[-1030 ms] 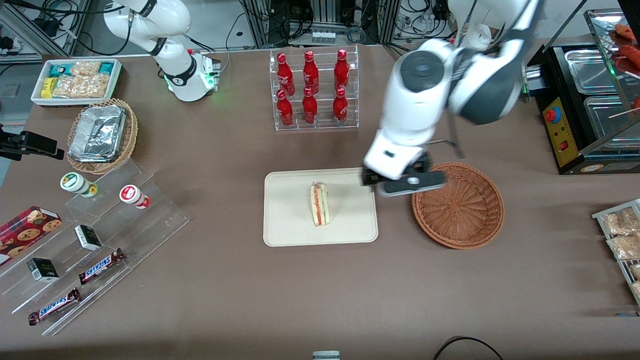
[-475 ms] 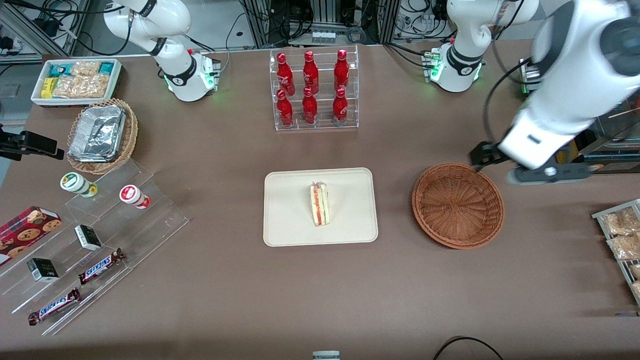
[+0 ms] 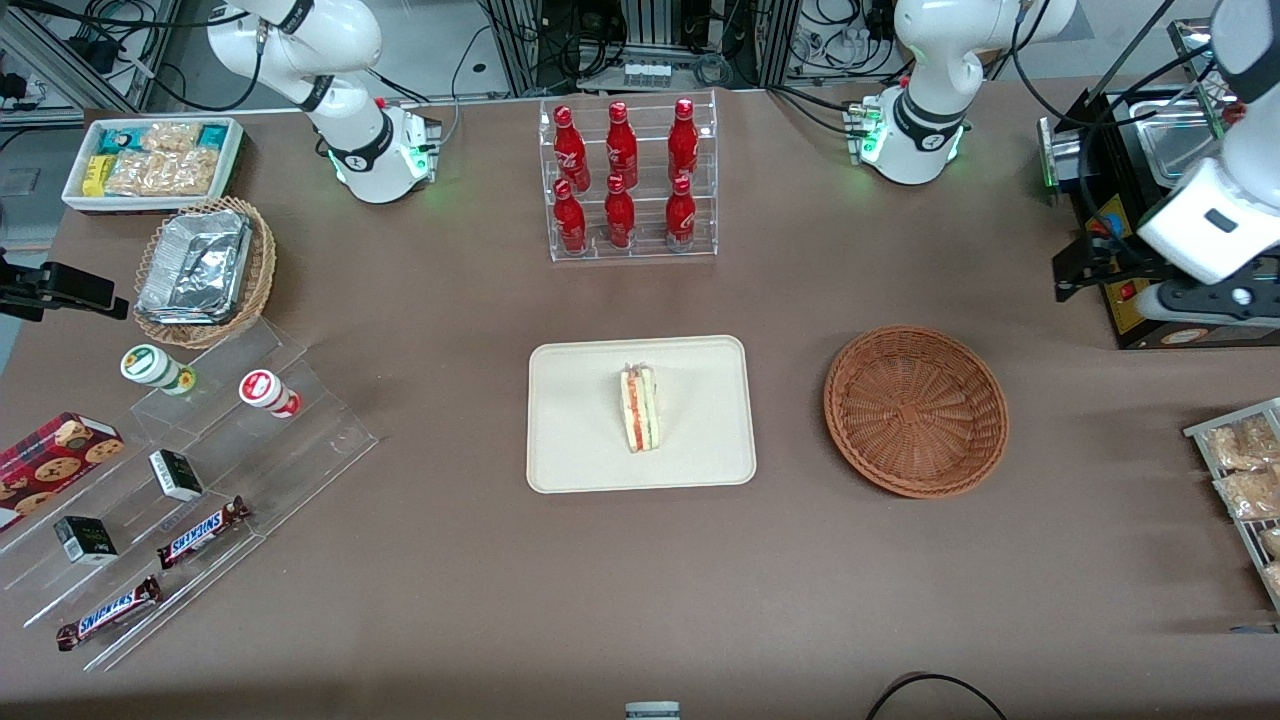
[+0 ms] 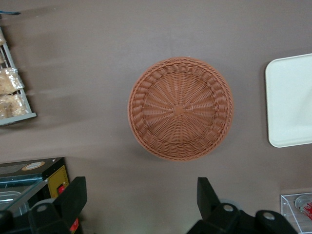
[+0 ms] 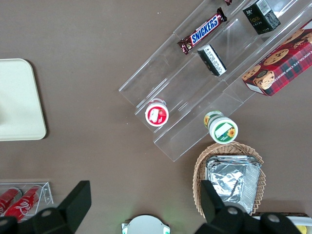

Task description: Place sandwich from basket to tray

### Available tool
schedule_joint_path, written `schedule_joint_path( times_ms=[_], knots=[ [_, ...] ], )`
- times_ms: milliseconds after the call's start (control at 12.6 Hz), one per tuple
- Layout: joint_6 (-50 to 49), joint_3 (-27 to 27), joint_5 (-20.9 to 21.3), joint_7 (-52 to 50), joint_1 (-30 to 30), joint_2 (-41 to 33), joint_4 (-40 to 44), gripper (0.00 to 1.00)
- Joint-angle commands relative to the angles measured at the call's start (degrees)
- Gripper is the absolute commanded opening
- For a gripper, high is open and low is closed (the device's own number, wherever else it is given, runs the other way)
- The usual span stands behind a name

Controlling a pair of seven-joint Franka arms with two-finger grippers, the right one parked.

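Note:
The sandwich [image 3: 640, 408], a pale wedge with red and green layers, lies near the middle of the cream tray [image 3: 580, 440]. Beside the tray, toward the working arm's end of the table, sits the reddish-brown wicker basket [image 3: 915, 410] with nothing in it. My left gripper [image 3: 1085, 262] hangs high beside the black appliance, well away from the basket and farther from the front camera than it. In the left wrist view the gripper [image 4: 140, 195] is open with only bare table between its fingers; the basket [image 4: 180, 108] and a corner of the tray [image 4: 290, 100] show there too.
A rack of red bottles [image 3: 625, 180] stands farther from the front camera than the tray. The black appliance [image 3: 1130, 270] and a rack of snack packets [image 3: 1240, 470] sit at the working arm's end. Acrylic steps with candy [image 3: 190, 490], a foil-lined tan basket [image 3: 205, 270] and a white bin [image 3: 155, 160] are at the parked arm's end.
My left gripper has swung from above the tray's edge, past the basket, out to the working arm's end of the table. The sandwich stays on the tray.

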Motion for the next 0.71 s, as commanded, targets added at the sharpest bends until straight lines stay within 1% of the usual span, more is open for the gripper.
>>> schedule_joint_path(
  times_ms=[0, 79, 634],
  knots=[
    [0.15, 5.13, -0.64, 1.05, -4.83, 0.81, 1.24, 1.00],
    [0.06, 5.94, -0.64, 1.05, -5.55, 1.25, 1.86, 1.00],
    [-0.20, 5.95, -0.64, 0.09, -5.12, 1.35, 1.96, 1.00]
  ],
)
